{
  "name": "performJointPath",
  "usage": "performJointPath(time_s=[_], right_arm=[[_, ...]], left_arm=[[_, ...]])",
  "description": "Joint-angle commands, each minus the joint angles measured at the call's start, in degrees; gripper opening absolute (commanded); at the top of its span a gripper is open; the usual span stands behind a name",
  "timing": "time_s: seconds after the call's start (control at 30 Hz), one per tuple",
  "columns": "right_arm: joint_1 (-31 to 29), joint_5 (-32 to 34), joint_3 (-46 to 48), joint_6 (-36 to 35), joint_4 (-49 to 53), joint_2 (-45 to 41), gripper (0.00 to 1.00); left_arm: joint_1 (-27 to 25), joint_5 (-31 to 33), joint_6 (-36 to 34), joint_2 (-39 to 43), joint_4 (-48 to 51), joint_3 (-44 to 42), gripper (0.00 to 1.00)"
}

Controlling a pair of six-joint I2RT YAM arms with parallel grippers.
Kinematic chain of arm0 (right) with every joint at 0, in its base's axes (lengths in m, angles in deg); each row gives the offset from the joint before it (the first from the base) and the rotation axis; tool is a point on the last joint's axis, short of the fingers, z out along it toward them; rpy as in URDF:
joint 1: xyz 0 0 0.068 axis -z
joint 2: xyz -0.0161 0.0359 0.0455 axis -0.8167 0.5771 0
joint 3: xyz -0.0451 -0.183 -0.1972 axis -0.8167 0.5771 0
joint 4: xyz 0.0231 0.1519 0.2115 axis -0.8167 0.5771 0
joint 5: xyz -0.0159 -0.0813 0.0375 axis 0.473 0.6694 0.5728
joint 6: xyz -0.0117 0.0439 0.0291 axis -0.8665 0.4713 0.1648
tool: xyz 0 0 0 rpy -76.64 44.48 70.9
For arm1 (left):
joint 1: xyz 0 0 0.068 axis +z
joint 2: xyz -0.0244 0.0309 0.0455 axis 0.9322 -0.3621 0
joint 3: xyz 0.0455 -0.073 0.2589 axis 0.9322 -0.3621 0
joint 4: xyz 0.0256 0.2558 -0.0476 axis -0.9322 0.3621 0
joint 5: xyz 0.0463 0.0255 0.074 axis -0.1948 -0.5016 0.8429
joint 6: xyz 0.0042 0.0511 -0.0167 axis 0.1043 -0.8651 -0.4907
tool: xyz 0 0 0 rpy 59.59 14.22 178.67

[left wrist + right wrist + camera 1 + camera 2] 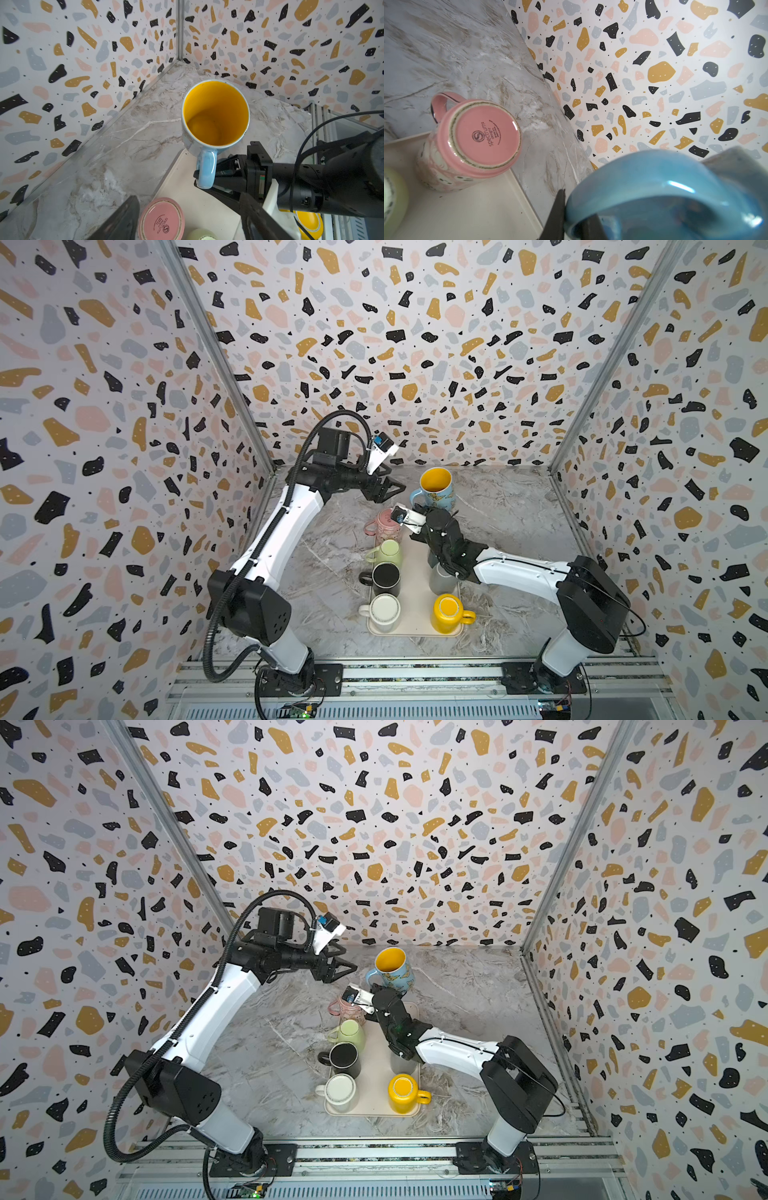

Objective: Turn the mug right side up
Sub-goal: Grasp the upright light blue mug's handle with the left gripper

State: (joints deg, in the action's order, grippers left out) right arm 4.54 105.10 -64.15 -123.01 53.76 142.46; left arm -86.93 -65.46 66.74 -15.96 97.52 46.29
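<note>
The mug (435,488) (390,965) is light blue with a yellow inside. It is held opening-up at the back of the marble table, just past the tray's far corner. Whether its base touches the table I cannot tell. My right gripper (575,216) (204,179) is shut on the mug's blue handle (654,187), one finger on each side of the loop. In both top views the wrist hides those fingers. My left gripper (397,480) (349,960) (190,218) hangs open and empty, a short way left of the mug and above the tray's far end.
A cream tray (415,572) holds several mugs: an upside-down pink one (384,526) (477,137), then green (386,551), black (385,577), white (384,610), yellow (449,612), and grey (441,580) under my right arm. The back wall stands close behind the blue mug.
</note>
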Motion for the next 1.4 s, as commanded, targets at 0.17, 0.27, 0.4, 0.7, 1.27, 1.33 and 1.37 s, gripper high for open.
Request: performJointPath(time_s=[0.17,0.27,0.4,0.7,1.27,1.33,1.37], right_arm=[[-0.41,1.95,0.34,-5.39,-11.82,-1.34,0.00],[-0.66,1.77,0.37,-5.99,-12.54,-0.70,0.00],[-0.89,1.51,0.51,-6.35,-13.48,-0.18,0.00],[-1.46,0.74,0.71,-6.51,-15.06,-0.23,0.00],[-2.59,-0.07,1.65,-6.63,-17.73,-0.64,0.00],[-2.66,-0.08,1.72,-6.64,-17.89,-0.70,0.00],[-2.69,-0.12,1.72,-6.63,-18.00,-0.69,0.00]], left_arm=[[-3.00,2.45,-6.51,-3.42,9.62,4.79,0.74],[-3.55,2.50,-6.48,-4.14,9.89,5.04,0.74],[-3.97,1.15,-6.47,-4.66,9.79,5.26,0.73],[-5.13,0.41,-6.52,-6.22,10.40,5.62,0.69],[-5.23,-0.42,-4.87,-9.46,10.61,7.55,0.44],[-5.23,-0.58,-4.83,-9.63,10.66,7.53,0.41],[-5.28,-0.69,-4.81,-9.71,10.66,7.51,0.39]])
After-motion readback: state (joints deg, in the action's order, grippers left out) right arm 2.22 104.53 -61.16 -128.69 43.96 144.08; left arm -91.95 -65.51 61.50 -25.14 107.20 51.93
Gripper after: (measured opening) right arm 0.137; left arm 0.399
